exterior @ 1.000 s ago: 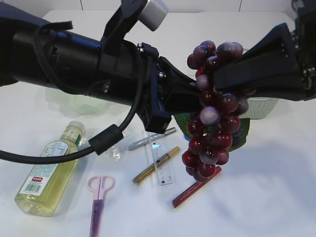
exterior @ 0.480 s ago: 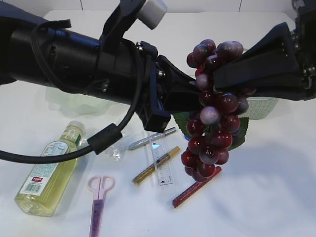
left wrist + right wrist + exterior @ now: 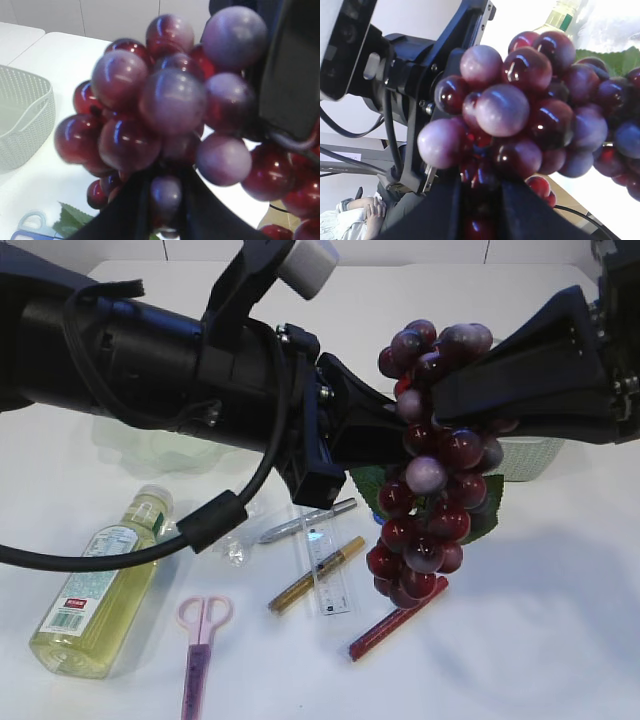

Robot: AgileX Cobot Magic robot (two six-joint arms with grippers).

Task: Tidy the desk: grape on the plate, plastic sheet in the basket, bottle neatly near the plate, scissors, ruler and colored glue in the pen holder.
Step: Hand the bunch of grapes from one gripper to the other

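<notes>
Aloft, grape bunch (image 3: 430, 465), pinched between left hand (image 3: 398, 423), right hand (image 3: 440, 390)

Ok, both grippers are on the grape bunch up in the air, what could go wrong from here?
1. The grape bunch hangs between the left gripper and the right gripper; if they pull apart, it may tear or shed grapes.
2. If either grip slips, it could drop onto the red glue pen and ruler below and scatter them.
3. Both wrist views are filled by grapes, so aiming for the plate may be hard.
</notes>
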